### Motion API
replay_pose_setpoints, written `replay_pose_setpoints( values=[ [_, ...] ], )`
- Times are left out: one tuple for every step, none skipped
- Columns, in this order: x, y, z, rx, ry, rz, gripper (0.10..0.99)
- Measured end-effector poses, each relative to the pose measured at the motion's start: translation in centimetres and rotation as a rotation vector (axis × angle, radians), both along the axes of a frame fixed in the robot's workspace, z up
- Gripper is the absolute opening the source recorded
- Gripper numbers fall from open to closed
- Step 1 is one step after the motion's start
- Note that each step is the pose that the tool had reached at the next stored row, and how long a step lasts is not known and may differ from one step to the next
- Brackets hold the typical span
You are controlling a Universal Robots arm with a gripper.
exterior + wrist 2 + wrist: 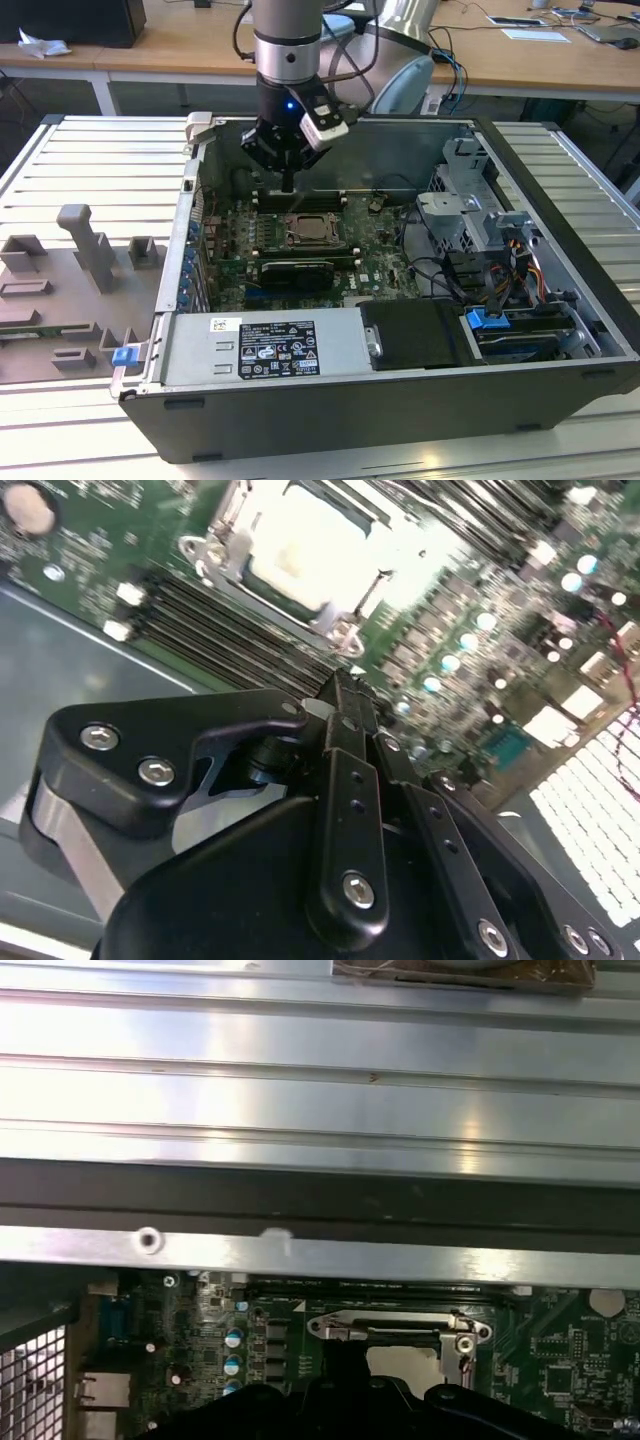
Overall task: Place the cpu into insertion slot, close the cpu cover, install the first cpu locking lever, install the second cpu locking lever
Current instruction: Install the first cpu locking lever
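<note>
My gripper (pixel 288 184) hangs inside the open computer case with its black fingers (pixel 338 705) pressed together and nothing between them. It is a little above the motherboard, just behind the insertion slot (pixel 312 232) as the exterior view shows it. The cpu (pixel 300 550) lies in the slot, its pale top bright; it is also visible in the first wrist view (pixel 400 1360). The silver cpu cover (pixel 395 1320) lies flat around the cpu as a frame. A wire lever end (pixel 345 635) sits at the socket's corner nearest the fingertips.
A long black graphics card (pixel 295 272) lies in front of the socket. The power supply (pixel 265 345) fills the case's front, with drive bays and cables (pixel 480 250) on the exterior view's right. Grey fixtures (pixel 90 250) stand on the table at the left. The case wall (pixel 320 1200) is close.
</note>
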State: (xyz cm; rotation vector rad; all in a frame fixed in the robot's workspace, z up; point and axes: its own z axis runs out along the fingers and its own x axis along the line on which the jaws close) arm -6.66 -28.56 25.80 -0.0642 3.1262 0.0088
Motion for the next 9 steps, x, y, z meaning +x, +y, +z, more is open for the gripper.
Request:
replay_pose_setpoints(
  values=[
    [0.28,0.0,-0.03,0.0,-0.0001,-0.001,0.106],
    [0.58,0.0,-0.07,0.0,-0.0001,-0.002,0.106],
    [0.81,0.0,-0.11,0.0,-0.0001,-0.003,0.106],
    [1.04,0.0,-0.15,0.001,-0.0001,-0.003,0.106],
    [1.21,0.0,-0.21,0.004,-0.0001,-0.005,0.106],
    [1.34,-0.01,-0.26,0.01,0.0001,-0.007,0.106],
    [1.52,0.0,-0.37,0.022,-0.0001,-0.012,0.106],
    [1.53,0.0,-0.49,0.031,0.0,-0.012,0.106],
    [1.53,-0.03,-0.57,0.036,-0.0001,-0.012,0.106]
  ],
)
